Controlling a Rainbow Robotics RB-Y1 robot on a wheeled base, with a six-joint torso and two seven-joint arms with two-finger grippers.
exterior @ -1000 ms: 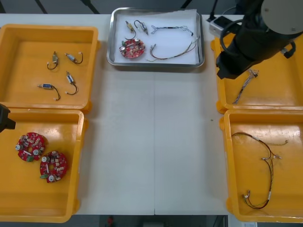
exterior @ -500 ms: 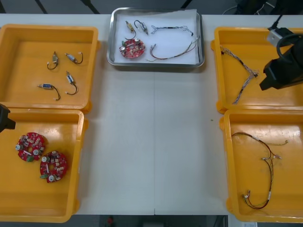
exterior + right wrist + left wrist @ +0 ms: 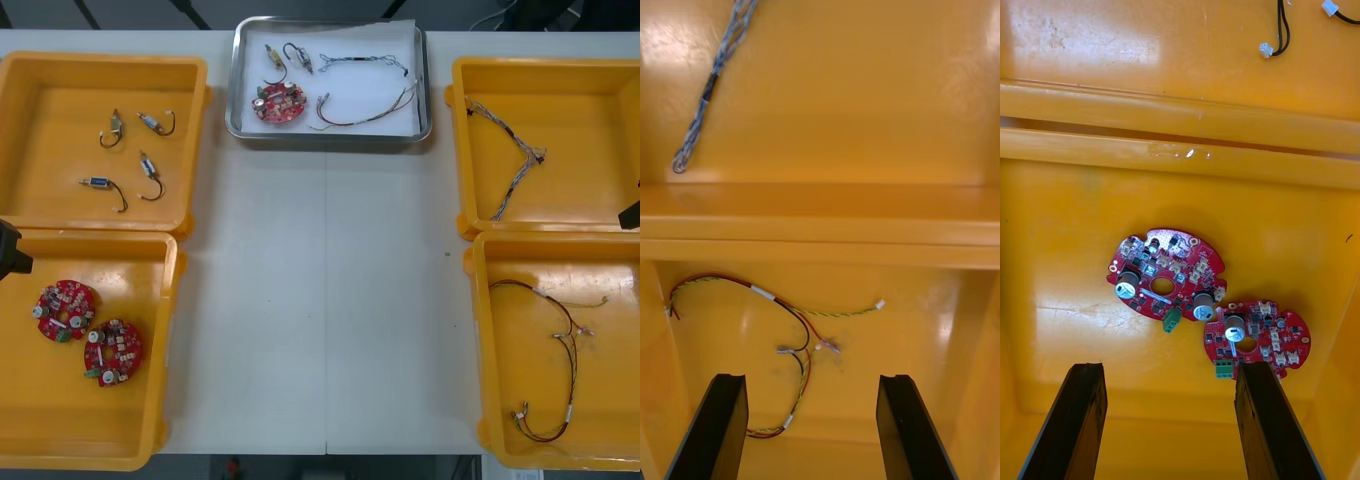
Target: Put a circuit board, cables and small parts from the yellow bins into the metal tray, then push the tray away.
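Grippers both wide open, holding nothing. Left gripper hangs over two red circuit boards in near-left yellow bin; right gripper over red and yellow cable in near-right yellow bin. Metal tray, far centre, holds one circuit board, cables, small metal parts.

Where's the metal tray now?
Front view: the metal tray sits at the far edge of the table, between the far left bin and the far right bin.
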